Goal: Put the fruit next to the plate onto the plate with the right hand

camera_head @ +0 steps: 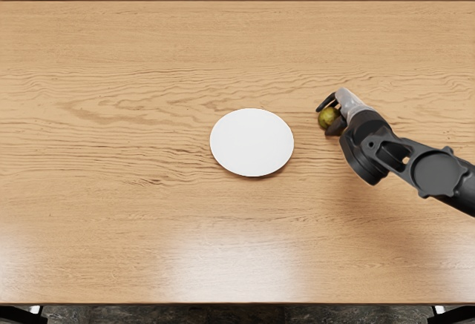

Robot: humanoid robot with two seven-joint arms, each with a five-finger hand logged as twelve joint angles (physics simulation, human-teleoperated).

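Observation:
A white round plate (251, 142) lies flat near the middle of the wooden table. To its right, a small yellow-green fruit (326, 117) sits at table level, about a hand's width from the plate's rim. My right hand (332, 113) comes in from the right edge on a dark arm, and its fingers curl around the fruit from above and behind. Part of the fruit is hidden by the fingers. I cannot tell whether the fruit rests on the table or is lifted slightly.
The wooden table (148, 220) spreads wide on all sides of the plate. Its back edge meets a brown wall at the top; the front edge runs along the bottom of the view.

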